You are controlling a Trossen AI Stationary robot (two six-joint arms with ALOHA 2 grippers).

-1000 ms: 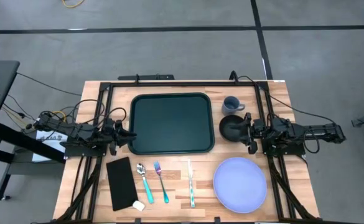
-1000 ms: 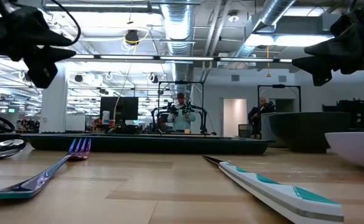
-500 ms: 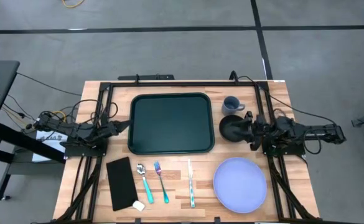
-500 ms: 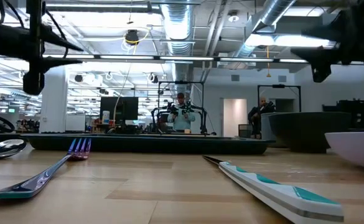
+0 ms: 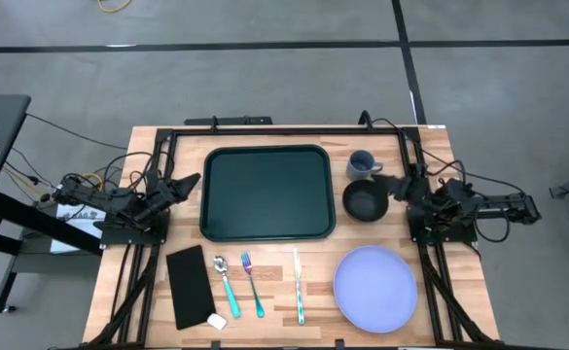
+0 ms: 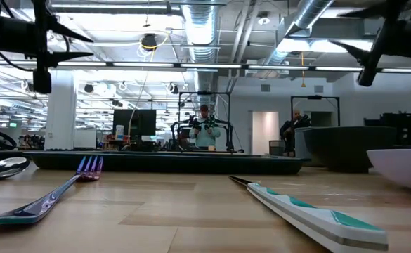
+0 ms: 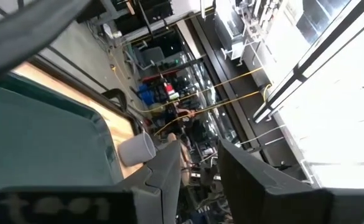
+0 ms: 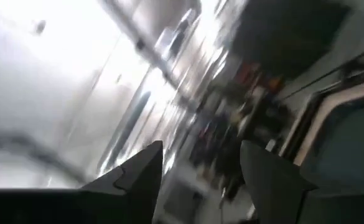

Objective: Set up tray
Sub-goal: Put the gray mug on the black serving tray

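Note:
The dark green tray [image 5: 267, 192] lies flat on the middle of the wooden table; a corner of it also shows in the left wrist view, tray [image 7: 38, 137]. My left gripper [image 5: 189, 182] hovers just off the tray's left edge, open [image 7: 200, 180], tipped upward. My right gripper [image 5: 398, 185] hangs beside the black bowl [image 5: 364, 201], at its right, open [image 8: 200, 180], also tipped upward. A lavender plate [image 5: 375, 287], a blue-grey mug [image 5: 362, 163], a spoon [image 5: 224, 277], a fork [image 5: 253, 282], a knife [image 5: 299, 287] and a black napkin [image 5: 189, 285] rest on the table outside the tray.
A small white block [image 5: 216, 320] sits at the napkin's near corner. Black frame rails [image 5: 284, 130] run along the table's far edge and down both sides. In the low view the fork [image 6: 57, 190] and knife [image 6: 310, 214] lie close. People stand in the room beyond.
My left gripper has drawn away from the tray's left edge toward the far edge, rising and tipping upward. My right gripper has drawn back from the bowl toward the far right, also rising and tipping up. The table's things have stayed in place.

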